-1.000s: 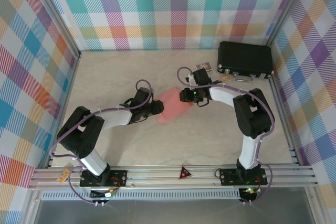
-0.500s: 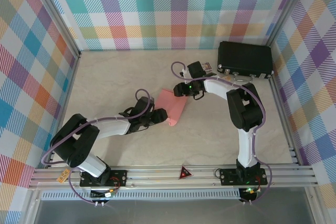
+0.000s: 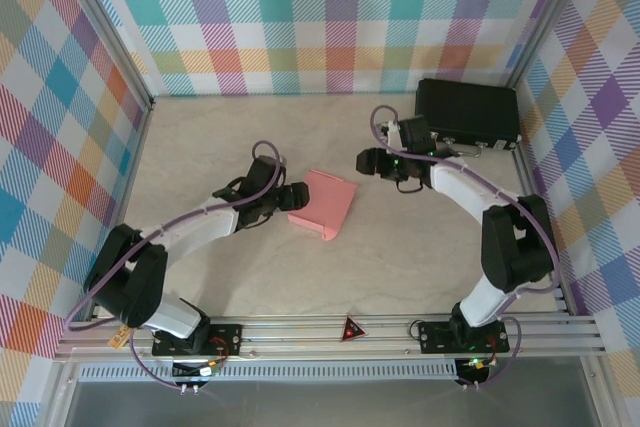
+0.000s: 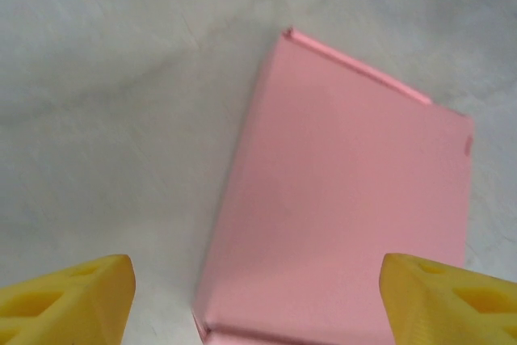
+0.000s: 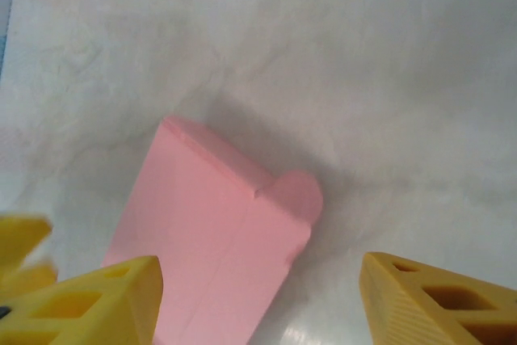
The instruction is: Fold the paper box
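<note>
Your paper box (image 3: 322, 204) lies at frame centre; your left gripper (image 3: 296, 197) stands wide and empty just beside its left edge; your right gripper (image 3: 366, 161), likewise spread and empty, sits upper right.

Open table (image 3: 430, 247) along near and right sides of paper box (image 3: 322, 204). Left flank blocked: left gripper (image 3: 297, 197) just beside box edge. Right gripper (image 3: 365, 162) off box's far-right corner, narrow gap between. Black case (image 3: 467, 112) filling far right corner against plaid wall (image 3: 300, 17).
</note>
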Controlling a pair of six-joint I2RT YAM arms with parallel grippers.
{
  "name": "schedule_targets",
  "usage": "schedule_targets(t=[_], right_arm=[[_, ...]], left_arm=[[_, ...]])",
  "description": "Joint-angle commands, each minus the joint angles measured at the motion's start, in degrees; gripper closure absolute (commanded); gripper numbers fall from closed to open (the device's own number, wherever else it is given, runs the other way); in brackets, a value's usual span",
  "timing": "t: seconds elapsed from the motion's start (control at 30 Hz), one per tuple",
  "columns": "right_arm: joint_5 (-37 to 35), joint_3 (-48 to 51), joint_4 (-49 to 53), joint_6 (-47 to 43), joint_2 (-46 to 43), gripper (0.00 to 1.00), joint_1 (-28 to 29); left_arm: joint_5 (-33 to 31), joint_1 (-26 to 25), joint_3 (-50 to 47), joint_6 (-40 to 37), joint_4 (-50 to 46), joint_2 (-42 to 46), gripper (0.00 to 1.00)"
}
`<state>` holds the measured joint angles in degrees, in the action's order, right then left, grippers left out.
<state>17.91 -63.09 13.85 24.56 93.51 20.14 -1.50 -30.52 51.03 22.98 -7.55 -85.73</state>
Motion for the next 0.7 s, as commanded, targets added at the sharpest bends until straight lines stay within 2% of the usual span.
schedule_targets(t=[0.0,0.2,0.37,0.47,0.67], right_arm=[[7.9,7.9,-6.0,7.6,-1.9,0.36,0.5],[14.5,16.6,-17.6,13.4,-2.7,0.36,2.2],[14.5,20.8,-27.7,19.7,1.0,0.36,3.8],[17.3,20.8,-33.4,22.0,4.7,0.37,4.1],[18.3,19.0,-37.8,23.7,9.6,0.38,5.5]], left_arm=[[5.2,3.3,4.1,-7.5,-1.6,-5.1,0.25],[13.4,5.7,9.8,-10.1,-0.4,-13.4,0.33],[13.5,5.8,10.8,-9.7,0.6,-16.5,0.40],[14.2,5.8,10.7,-9.4,0.9,-17.5,0.44],[13.8,5.8,8.5,-8.0,1.5,-17.1,0.55]])
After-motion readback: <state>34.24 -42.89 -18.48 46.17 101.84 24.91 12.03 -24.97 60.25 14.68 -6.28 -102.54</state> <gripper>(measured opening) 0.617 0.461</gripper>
